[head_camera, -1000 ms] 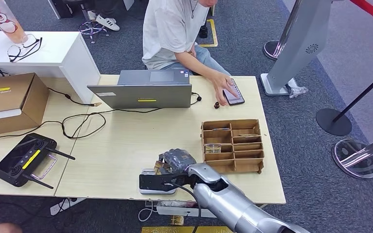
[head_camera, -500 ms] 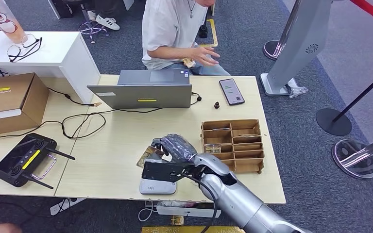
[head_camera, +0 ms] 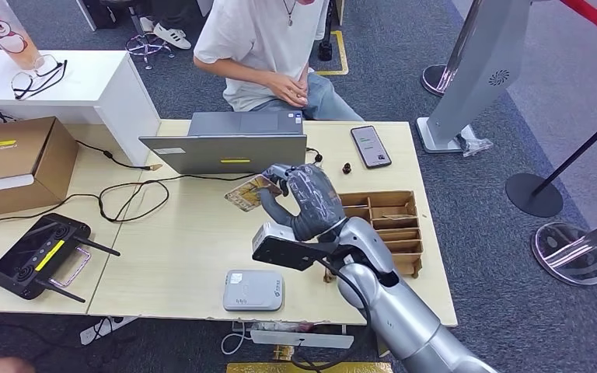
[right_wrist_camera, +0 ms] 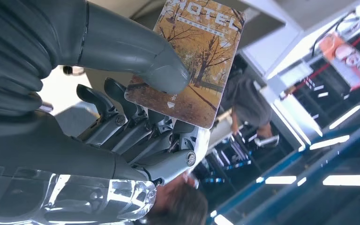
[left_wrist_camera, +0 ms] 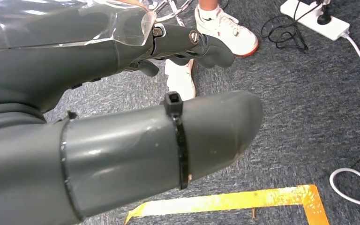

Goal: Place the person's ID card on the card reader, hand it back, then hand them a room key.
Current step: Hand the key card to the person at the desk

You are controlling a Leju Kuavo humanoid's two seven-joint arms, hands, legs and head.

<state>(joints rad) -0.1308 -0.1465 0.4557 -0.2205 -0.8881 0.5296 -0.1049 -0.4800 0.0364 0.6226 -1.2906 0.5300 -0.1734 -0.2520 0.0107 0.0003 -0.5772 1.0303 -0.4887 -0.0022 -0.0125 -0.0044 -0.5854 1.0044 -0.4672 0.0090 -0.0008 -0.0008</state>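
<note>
My right hand point(head_camera: 303, 200) is raised over the middle of the table and pinches a card point(head_camera: 250, 192) between thumb and fingers. In the right wrist view the card point(right_wrist_camera: 192, 61) carries an autumn tree picture and the word HOTEL, with the thumb point(right_wrist_camera: 136, 51) pressed on its face. The grey card reader point(head_camera: 253, 290) lies near the table's front edge with nothing on it. The person point(head_camera: 260, 47) sits behind the laptop, hands together at the lap. My left hand point(left_wrist_camera: 122, 117) hangs over the carpet, holding nothing, fingers loosely apart.
A wooden compartment tray point(head_camera: 377, 233) stands just right of my right arm. An open laptop point(head_camera: 229, 144), a phone point(head_camera: 371, 146) and a trailing cable point(head_camera: 132, 194) lie at the back. A black controller point(head_camera: 39, 255) and a cardboard box point(head_camera: 12, 163) sit to the left.
My right hand lifted the card off the reader and carried it up and forward toward the laptop. The person took a hand off the phone and drew both hands in.
</note>
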